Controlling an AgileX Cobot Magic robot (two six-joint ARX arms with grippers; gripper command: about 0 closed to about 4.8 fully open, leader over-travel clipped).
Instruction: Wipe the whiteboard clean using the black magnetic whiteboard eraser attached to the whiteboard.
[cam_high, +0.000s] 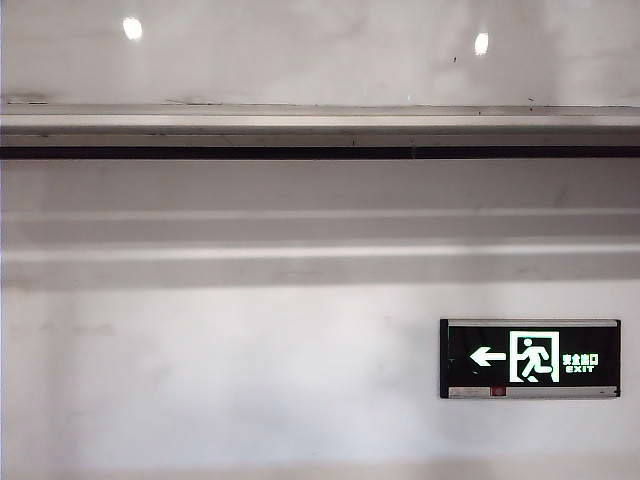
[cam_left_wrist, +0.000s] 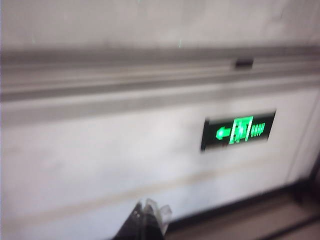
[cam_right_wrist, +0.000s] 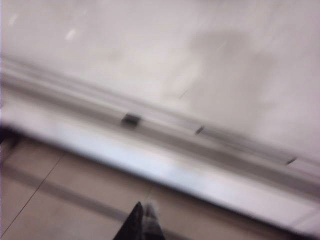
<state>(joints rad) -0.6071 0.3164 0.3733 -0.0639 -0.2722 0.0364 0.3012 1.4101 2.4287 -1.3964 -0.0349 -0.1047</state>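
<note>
A: Where is the glossy white whiteboard (cam_high: 300, 50) located?

B: It is seen above its long silver-grey metal tray (cam_high: 320, 128) in the exterior view, with round lights reflected in it. Below, a black exit sign with a green figure (cam_high: 530, 358) is mounted on the matte white wall (cam_high: 200, 380).

A: Is the black eraser identified?

B: A small dark block (cam_right_wrist: 131, 119) is seen on the tray in the blurred right wrist view; whether it is the eraser cannot be told.

A: And the grippers?

B: The left gripper (cam_left_wrist: 149, 216) is pointed at the wall, fingers narrowly together, nothing held. The right gripper (cam_right_wrist: 142, 220) is held off the tray, fingers pressed together, empty.
</note>
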